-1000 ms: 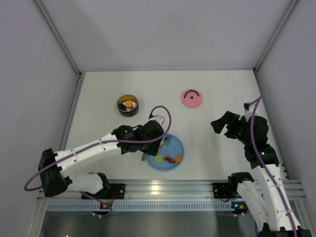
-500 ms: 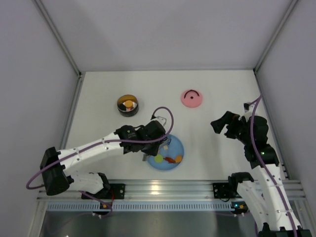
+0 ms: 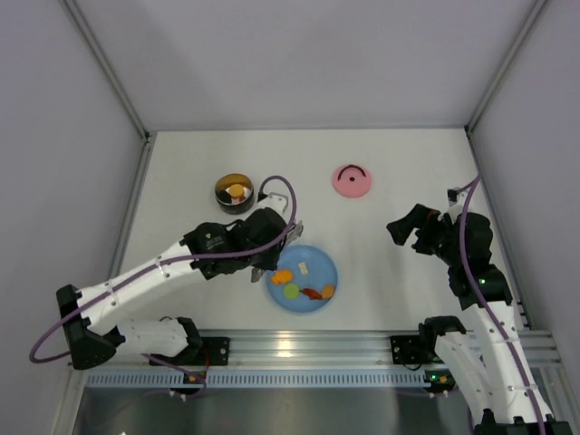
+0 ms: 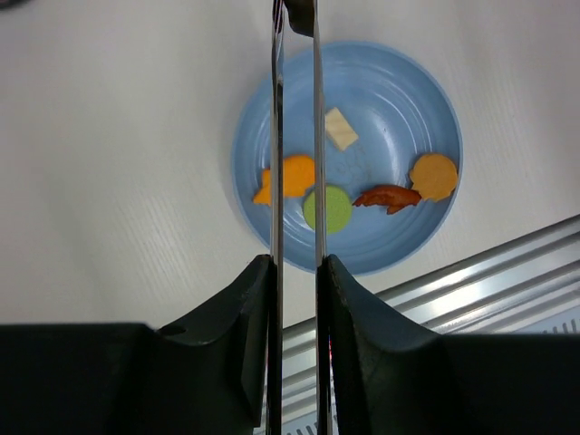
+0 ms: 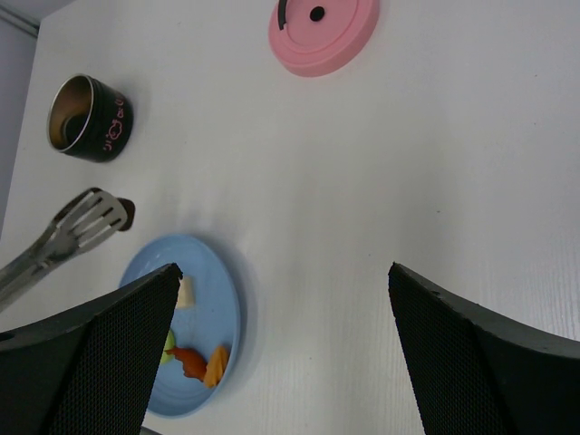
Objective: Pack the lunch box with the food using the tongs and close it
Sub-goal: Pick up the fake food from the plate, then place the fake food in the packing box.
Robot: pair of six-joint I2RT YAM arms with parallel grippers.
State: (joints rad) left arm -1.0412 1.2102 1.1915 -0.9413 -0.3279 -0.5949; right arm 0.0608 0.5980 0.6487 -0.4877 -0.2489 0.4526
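My left gripper (image 3: 265, 246) (image 4: 296, 265) is shut on the silver tongs (image 4: 295, 136) (image 5: 68, 231), whose arms run close together above the left part of the blue plate (image 3: 324, 270) (image 4: 399, 91). A small dark piece (image 5: 126, 211) sits pinched at the tongs' tip. Several food pieces lie on the plate: an orange one (image 4: 292, 176), a green one (image 4: 327, 208), a red one (image 4: 388, 197), an orange round (image 4: 433, 175) and a pale cube (image 4: 342, 129). The lunch box (image 3: 235, 193) (image 5: 88, 118) stands open at the back left with food (image 3: 236, 190) inside. My right gripper (image 3: 405, 227) (image 5: 283, 276) hovers open at the right.
The pink lid (image 3: 352, 180) (image 5: 323, 32) with its dark handle lies flat at the back right. Grey walls close in the table on three sides, and an aluminium rail (image 3: 308, 344) runs along the near edge in front of the plate.
My left arm has pulled back and left from over the plate toward the lunch box, uncovering the orange piece. The tongs' arms have drawn closer together. The right arm has not moved.
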